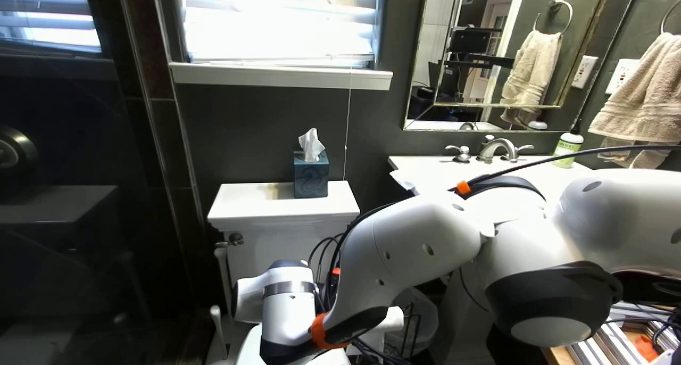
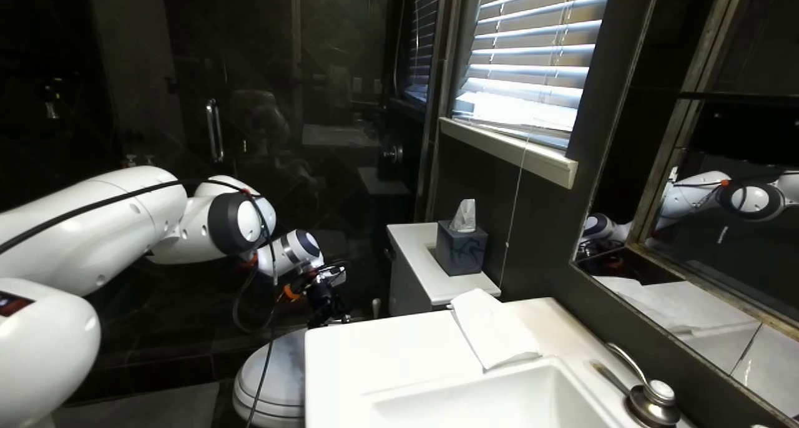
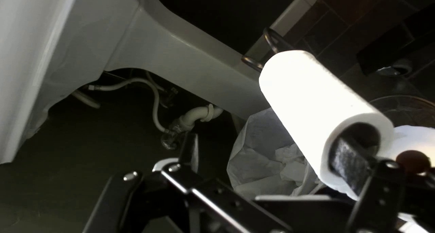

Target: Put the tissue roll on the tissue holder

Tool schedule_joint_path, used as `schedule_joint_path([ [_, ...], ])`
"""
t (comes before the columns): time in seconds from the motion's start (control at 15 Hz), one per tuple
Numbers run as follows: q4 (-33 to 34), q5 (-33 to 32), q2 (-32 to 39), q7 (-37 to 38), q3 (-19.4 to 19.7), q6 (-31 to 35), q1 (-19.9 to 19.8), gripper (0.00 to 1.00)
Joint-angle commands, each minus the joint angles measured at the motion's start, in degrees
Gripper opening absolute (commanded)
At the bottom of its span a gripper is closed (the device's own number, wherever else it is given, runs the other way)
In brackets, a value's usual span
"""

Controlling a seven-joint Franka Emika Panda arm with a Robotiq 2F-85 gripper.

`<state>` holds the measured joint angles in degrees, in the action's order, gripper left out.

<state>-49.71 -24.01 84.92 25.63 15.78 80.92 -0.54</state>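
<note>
In the wrist view the white tissue roll (image 3: 316, 97) lies slanted at the right, its near end facing me. My gripper (image 3: 266, 144) is open, the jaws spread wide. One finger (image 3: 353, 161) reaches into the roll's hollow core; the opposite finger (image 3: 189, 151) stands apart from the roll at the left. Dark bent wire of the tissue holder (image 3: 253, 64) shows at the roll's far end; whether it runs through the core is hidden. In an exterior view part of the roll (image 1: 392, 320) shows past the arm, beside dark wire (image 1: 416, 325).
A bin with a white liner bag (image 3: 265, 158) stands beneath the roll. The white sink base (image 3: 190, 53) and pale pipes (image 3: 197, 114) lie beyond. The toilet lid (image 2: 274, 372) is under the arm. A dark tissue box (image 1: 311, 176) sits on the toilet tank (image 1: 255, 200).
</note>
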Motion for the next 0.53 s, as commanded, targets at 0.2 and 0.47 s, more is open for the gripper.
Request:
schedule_joint_path([
  [0.2, 2.5, 0.8, 0.9, -1.5, -0.6, 0.0, -0.7, 1.00],
  [0.47, 2.6, 1.8, 0.9, 0.3, -1.3, 1.6, -0.9, 1.00],
])
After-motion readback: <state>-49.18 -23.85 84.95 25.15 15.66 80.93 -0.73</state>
